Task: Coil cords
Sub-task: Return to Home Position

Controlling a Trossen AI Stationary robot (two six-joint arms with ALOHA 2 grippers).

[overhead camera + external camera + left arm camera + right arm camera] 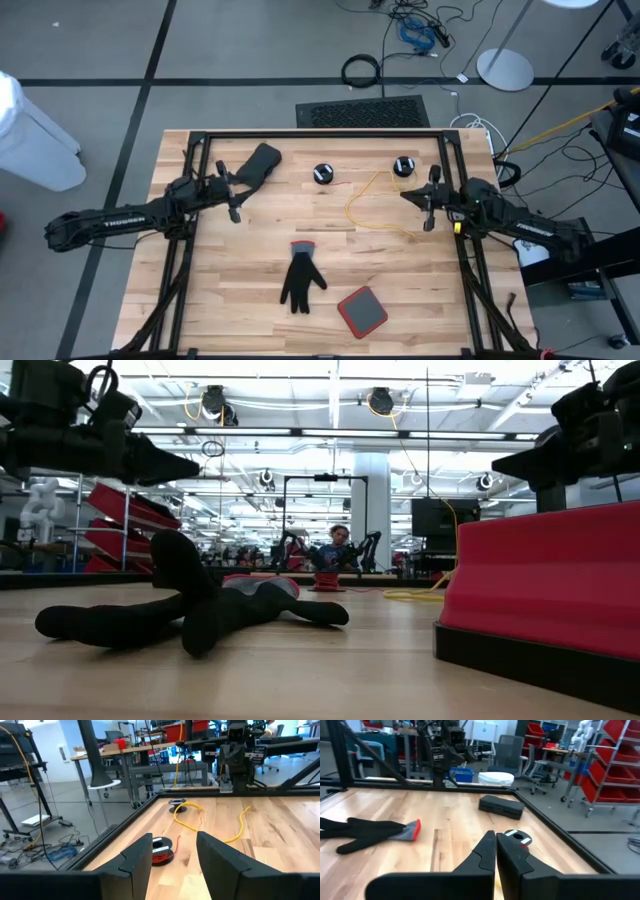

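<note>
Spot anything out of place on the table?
Yes: the thin yellow cord sprawls in a loose uncoiled loop by the small black round puck nearer the right arm; the other puck has red wire wound on.

Bright, even light from ceiling lights (300, 410); soft faint shadows under the glove (301, 283) on the table (420, 290)

Two pucks (322, 174) (403, 167), one yellow cord (349, 206) — one glove (302, 280), one pad (361, 311), one case (260, 162).

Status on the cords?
Left gripper open, right gripper shut, both empty. Red cord wound on its puck; yellow cord loose, uncoiled. Glove lies apart, nothing in the way.
</note>
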